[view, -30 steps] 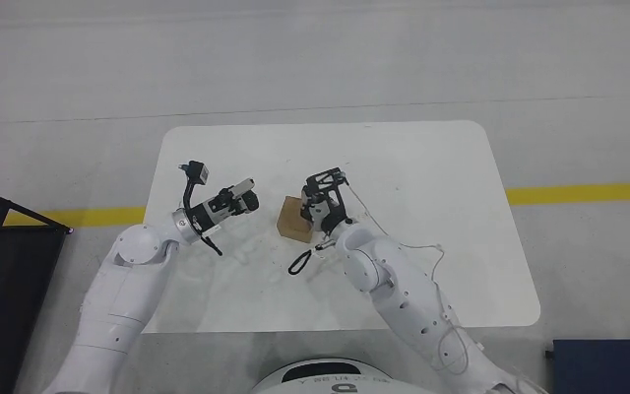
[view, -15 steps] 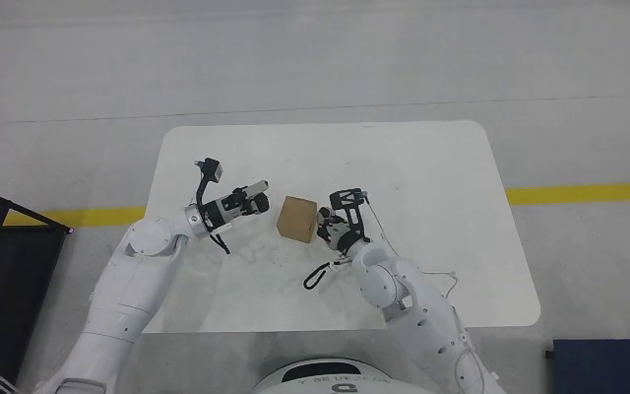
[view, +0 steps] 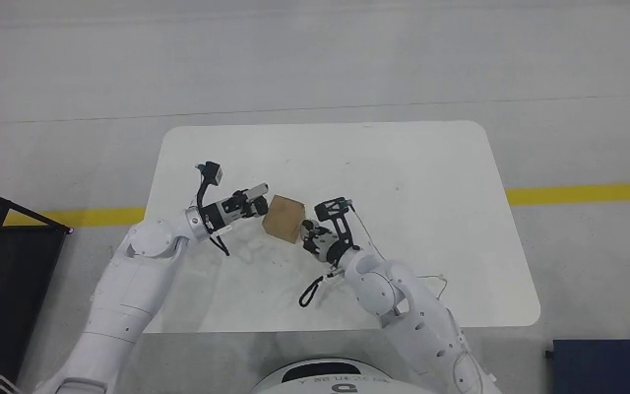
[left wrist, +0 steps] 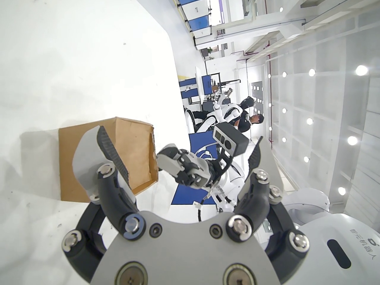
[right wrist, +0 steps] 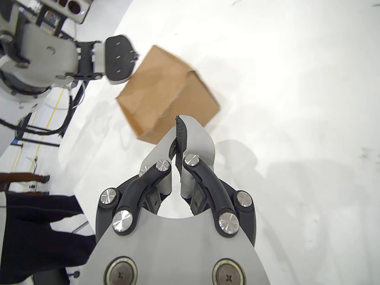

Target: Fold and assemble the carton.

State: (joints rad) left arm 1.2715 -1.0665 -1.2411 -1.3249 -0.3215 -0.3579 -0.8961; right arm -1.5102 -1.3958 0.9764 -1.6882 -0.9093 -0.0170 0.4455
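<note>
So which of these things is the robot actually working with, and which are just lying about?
Part of the job:
carton
left gripper, open, at one side of it
right gripper, shut, at the opposite side

Just there:
white table, under the carton
yellow floor line
blue box on the floor

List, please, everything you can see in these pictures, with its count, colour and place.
carton: one, brown, mid-table, between the two grippers.
table: one, white, rounded corners, under the carton.
floor line: one, yellow, on the floor on either side of the table.
black item: one, on the floor by the table's left side.
blue item: one, on the floor near the table's right corner.
left gripper: one, black and grey, open, at the carton's left side.
right gripper: one, black and grey, shut, tip at the carton's right edge.
</note>
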